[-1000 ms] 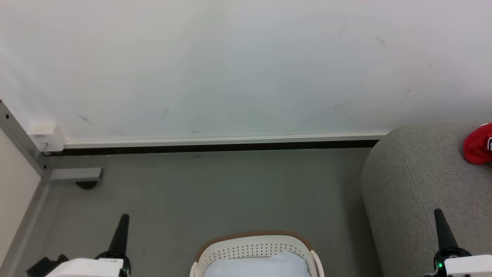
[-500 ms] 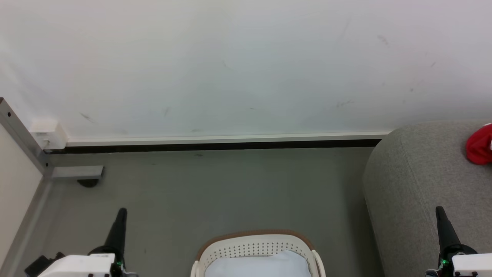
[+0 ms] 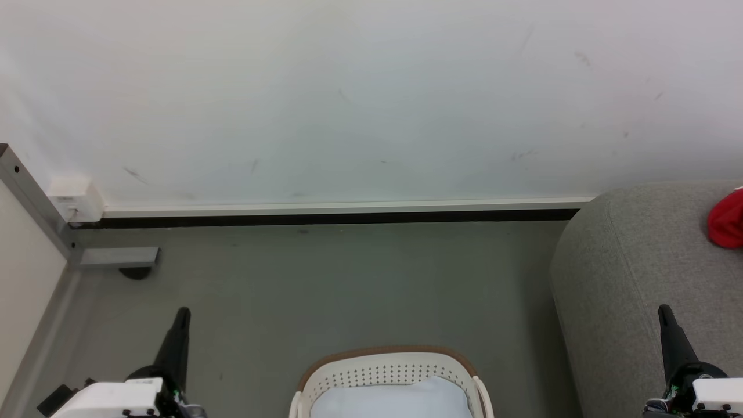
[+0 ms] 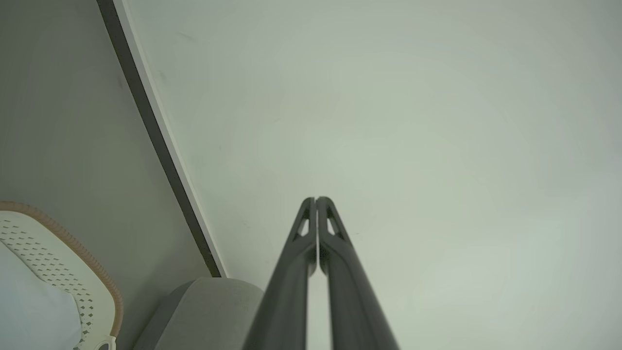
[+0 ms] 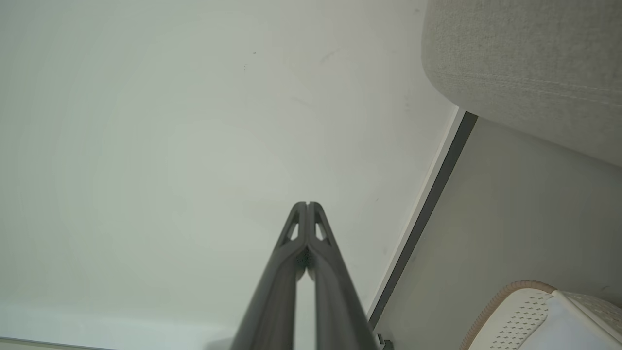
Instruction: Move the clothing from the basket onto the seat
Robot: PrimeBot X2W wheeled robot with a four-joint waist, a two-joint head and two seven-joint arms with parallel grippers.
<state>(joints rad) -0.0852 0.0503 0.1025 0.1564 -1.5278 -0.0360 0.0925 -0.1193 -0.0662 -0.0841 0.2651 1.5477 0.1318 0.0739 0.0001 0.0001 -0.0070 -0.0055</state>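
Presently both pincers are idle and empty. The left pincer [image 3: 182, 318], two long dark fingers, has its jaws pressed together tip to tip, as the left wrist view confirms [image 4: 316, 200]. The right pincer [image 3: 664, 313] is likewise closed on nothing [image 5: 307, 204].

Location of goods: one red fabric garment [image 3: 727, 223] lies crumpled on top of the large grey woven-fabric upholstered seat [image 3: 627, 261], cut off by the right edge of the head view. No lettering or logo can be made out. The white perforated plastic laundry basket with a brown rim [image 3: 384, 355] stands on the grey floor [image 3: 325, 290] between the two pincers, near the seat's flank. Inside it sits a pale bluish-white bundle [image 3: 389, 400]. Whether this is a garment or a lining cannot be told.

Handling assessment: such clothing is judged light, limp and not fragile. It will sag, trail and catch on the basket rim rather than hold any shape. Thin cloth may slide out of a shallow pinch. The recommended hold is a raised fold near the middle of the heap, several layers deep and away from the perforated wall. The jaws must part first, and the lift should carry the hanging cloth clear of the rim.
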